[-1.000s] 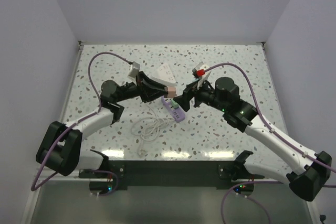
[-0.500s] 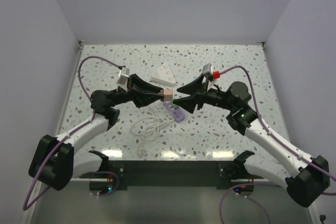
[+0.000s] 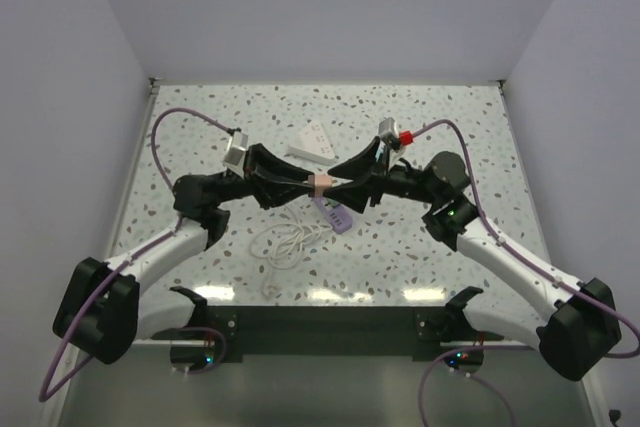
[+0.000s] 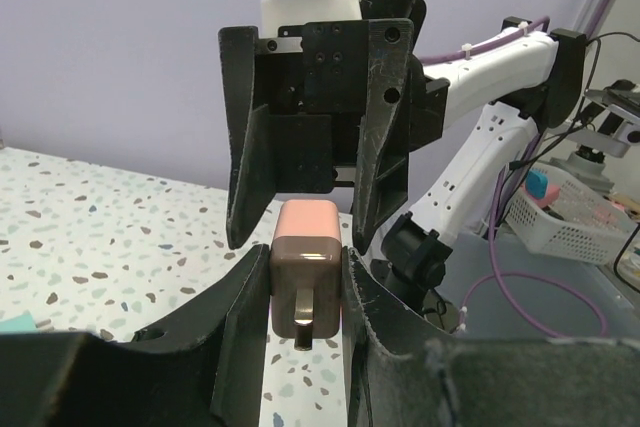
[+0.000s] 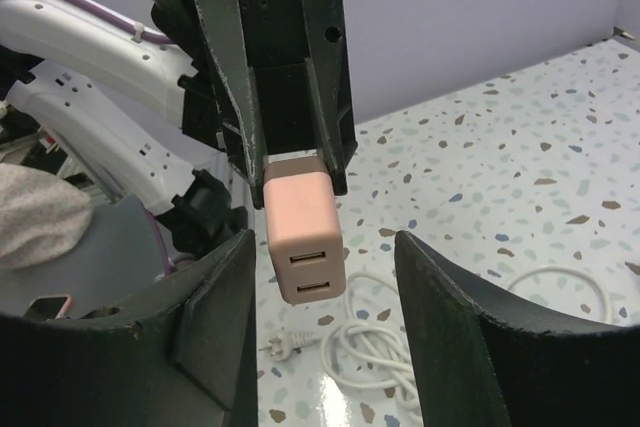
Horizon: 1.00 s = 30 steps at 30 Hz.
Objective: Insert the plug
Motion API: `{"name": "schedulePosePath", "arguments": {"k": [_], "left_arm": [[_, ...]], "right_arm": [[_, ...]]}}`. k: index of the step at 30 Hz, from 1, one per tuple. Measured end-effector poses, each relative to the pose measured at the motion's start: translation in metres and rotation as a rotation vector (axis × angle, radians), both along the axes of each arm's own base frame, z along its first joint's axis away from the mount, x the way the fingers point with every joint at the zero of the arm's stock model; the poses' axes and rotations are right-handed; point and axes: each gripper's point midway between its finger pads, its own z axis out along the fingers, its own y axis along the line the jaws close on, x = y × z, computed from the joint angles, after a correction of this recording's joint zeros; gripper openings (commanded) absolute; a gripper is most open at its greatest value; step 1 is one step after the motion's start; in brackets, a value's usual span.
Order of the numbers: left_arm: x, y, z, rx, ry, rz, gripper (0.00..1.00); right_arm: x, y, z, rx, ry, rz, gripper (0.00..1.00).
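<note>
The pink plug [image 3: 321,184] was held in the air above the middle of the speckled table [image 3: 450,117], between the two arms. It was clamped at its sides by the fingers [image 4: 240,337] of the left gripper [image 3: 308,185], which were pressed flat against it. In the left wrist view a metal prong was seen on the plug's near face. In the right wrist view two slots were seen on its opposite face.

The right gripper [image 3: 337,187] was set tip to tip with the left one. Its jaws were spread apart on either side of the plug's free end, and a gap was left on each side, so the plug was not gripped by them.

Below the plug, a purple power strip [image 3: 338,217] lay on the table. A coiled white cable [image 3: 285,242] was spread just beside it, towards the arms' bases. A flat white block [image 3: 312,142] lay farther back.
</note>
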Motion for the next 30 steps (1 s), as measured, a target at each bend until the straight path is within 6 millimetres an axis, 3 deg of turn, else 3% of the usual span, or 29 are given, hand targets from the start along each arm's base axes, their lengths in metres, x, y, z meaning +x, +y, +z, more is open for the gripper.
{"name": "schedulePosePath", "arguments": {"k": [8, 25, 30], "left_arm": [[-0.003, 0.000, 0.004, -0.011, -0.024, -0.004, 0.00], [-0.008, -0.002, 0.000, -0.010, -0.009, -0.021, 0.00], [-0.009, -0.003, 0.000, -0.010, -0.005, -0.026, 0.00]], "right_arm": [[-0.007, 0.003, 0.009, 0.035, -0.022, 0.056, 0.51], [-0.019, 0.010, -0.001, 0.005, -0.016, 0.122, 0.43], [-0.019, 0.011, -0.003, 0.000, -0.022, 0.123, 0.33]]}}
